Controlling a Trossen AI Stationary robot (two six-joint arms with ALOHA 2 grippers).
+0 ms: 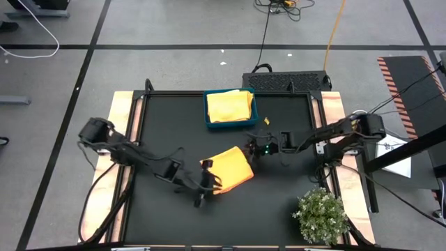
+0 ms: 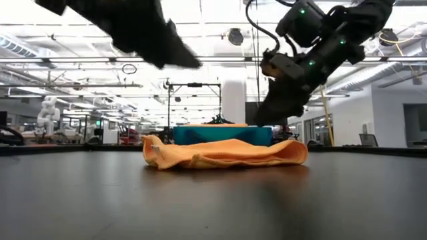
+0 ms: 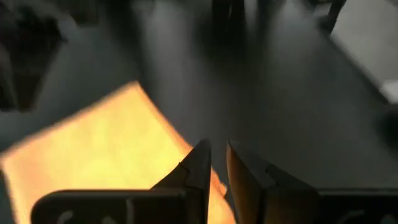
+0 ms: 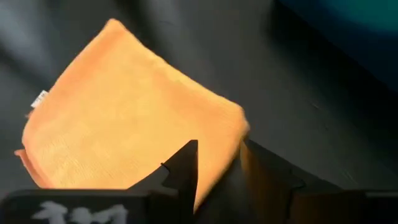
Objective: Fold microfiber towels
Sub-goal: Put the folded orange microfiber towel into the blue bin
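Note:
An orange microfiber towel [image 1: 228, 169] lies folded over on the black table, resting flat with a small white tag [image 4: 39, 98] at one corner. My left gripper [image 1: 208, 183] hovers above the towel's near left corner, its fingers [image 3: 200, 163] a narrow gap apart with nothing between them. My right gripper [image 1: 252, 150] hangs above the towel's far right corner, open and empty, with the towel [image 4: 130, 118] below its fingers. In the low view both grippers are clear above the towel [image 2: 223, 153]. Another towel [image 1: 230, 106], yellow-orange, lies in the teal tray.
The teal tray [image 1: 207, 111] stands at the table's far edge, just behind the folded towel. A small bushy green plant [image 1: 320, 215] sits at the near right corner. Bare black tabletop lies to the left of and in front of the towel.

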